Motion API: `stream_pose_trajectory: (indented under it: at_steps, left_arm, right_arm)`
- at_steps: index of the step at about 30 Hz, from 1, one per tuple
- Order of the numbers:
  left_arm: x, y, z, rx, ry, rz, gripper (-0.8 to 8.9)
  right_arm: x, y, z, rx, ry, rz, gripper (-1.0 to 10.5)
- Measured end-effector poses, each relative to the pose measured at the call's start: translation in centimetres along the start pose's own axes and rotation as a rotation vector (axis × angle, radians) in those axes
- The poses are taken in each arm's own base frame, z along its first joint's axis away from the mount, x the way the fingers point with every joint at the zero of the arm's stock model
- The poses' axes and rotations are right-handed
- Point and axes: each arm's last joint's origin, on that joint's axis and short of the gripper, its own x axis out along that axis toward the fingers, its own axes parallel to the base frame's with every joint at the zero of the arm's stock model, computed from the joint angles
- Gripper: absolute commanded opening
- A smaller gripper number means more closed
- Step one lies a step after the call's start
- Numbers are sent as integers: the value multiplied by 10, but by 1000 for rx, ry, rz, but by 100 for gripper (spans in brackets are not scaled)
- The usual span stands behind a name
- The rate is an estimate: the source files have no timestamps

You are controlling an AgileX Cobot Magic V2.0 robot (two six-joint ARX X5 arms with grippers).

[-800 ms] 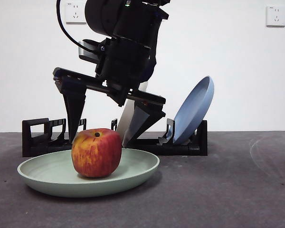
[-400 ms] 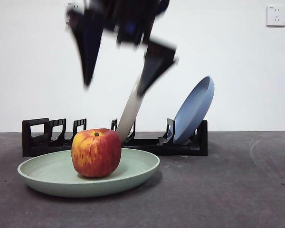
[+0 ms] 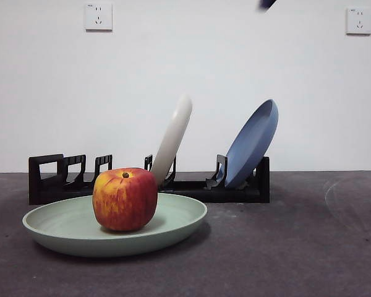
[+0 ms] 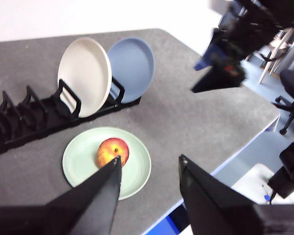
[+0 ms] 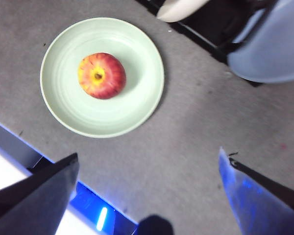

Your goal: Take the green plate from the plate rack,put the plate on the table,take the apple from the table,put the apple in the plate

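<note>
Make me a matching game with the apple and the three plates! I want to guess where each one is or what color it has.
Things:
1. apple
2. green plate
3. cream-white plate
4. blue plate

Clues:
A. leans in the plate rack at its end
B. lies flat on the table
C. sits on a plate
D. stands in the rack's middle

Pairs: 1-C, 2-B, 3-D, 4-A

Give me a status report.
Both tools open, high above table. Apple sits in green plate on table. Nothing in the way.
</note>
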Motion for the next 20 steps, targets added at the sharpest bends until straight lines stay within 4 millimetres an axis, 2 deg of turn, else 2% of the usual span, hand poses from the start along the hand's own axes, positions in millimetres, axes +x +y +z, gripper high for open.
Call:
stream_pose_trajectory:
  at_steps: [4, 9, 16, 20]
  left_arm:
    - [9, -2, 4, 5, 24, 18, 197]
    - [26, -7, 10, 14, 82, 37, 197]
    - [50, -10, 14, 43, 176, 129, 197]
    - [65, -7, 6, 64, 217, 225, 197]
  right_arm:
    - [-30, -8, -29, 15, -54, 2, 477]
    - [-49, -17, -82, 68, -83, 4, 477]
    - [-43, -28, -151, 164, -113, -108, 476]
    - [-31, -30, -176, 208, -103, -134, 474]
